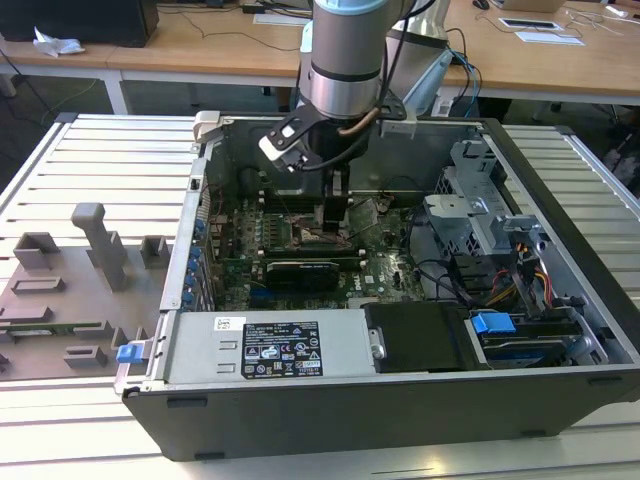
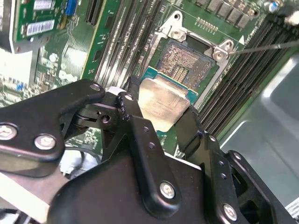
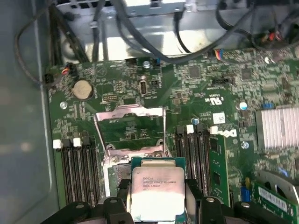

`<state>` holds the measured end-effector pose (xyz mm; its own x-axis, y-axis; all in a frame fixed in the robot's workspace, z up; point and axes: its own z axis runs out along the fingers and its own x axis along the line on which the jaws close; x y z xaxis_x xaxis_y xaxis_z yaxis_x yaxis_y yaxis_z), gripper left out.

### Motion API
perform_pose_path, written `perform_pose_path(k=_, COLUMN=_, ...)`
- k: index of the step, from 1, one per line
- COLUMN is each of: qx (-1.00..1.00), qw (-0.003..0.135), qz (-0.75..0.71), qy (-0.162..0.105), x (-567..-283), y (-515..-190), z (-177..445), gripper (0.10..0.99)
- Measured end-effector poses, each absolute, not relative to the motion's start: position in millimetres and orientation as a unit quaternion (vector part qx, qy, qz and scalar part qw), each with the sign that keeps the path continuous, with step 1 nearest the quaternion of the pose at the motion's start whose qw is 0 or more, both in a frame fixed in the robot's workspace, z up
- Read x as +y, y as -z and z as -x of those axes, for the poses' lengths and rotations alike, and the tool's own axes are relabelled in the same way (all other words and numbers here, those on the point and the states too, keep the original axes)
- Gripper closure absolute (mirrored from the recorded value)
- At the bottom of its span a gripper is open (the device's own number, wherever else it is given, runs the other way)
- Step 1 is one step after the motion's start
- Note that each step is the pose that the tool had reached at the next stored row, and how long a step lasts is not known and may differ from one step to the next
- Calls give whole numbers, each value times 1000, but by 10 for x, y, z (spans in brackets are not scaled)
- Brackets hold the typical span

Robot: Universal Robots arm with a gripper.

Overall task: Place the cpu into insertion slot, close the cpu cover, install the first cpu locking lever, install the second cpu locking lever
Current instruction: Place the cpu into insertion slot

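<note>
My gripper [image 2: 161, 115] is shut on the cpu [image 2: 163, 100], a flat silver-topped chip on a green base, with one black finger on each side. In the first wrist view the cpu [image 3: 154, 191] hangs in the gripper [image 3: 156, 199] just over the near edge of the insertion slot [image 3: 117, 171]. The slot's bare contact field [image 2: 187, 60] lies beyond the chip. The cpu cover [image 3: 128, 110], a silvery frame with an open window, is swung back away from the slot. A thin lever rod [image 2: 266, 46] sticks out beside the slot. In the exterior view the gripper [image 1: 338, 205] reaches down into the computer case.
Black memory slots [image 3: 77, 172] flank the slot on both sides. A finned heatsink [image 3: 278, 128] and upright cards stand nearby, with a coin battery [image 3: 83, 88] beyond the cover. The power supply [image 1: 265, 345], drive cage [image 1: 480, 215] and cables line the case. A grey fixture board [image 1: 70, 290] lies at the exterior view's left.
</note>
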<state>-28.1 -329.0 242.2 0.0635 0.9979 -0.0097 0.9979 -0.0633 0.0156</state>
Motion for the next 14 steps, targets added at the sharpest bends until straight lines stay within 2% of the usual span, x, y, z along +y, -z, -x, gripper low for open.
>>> perform_pose_path(k=14, qx=715, qw=9, qz=-699, qy=-2, x=-3260, y=-2324, z=516, gripper=541)
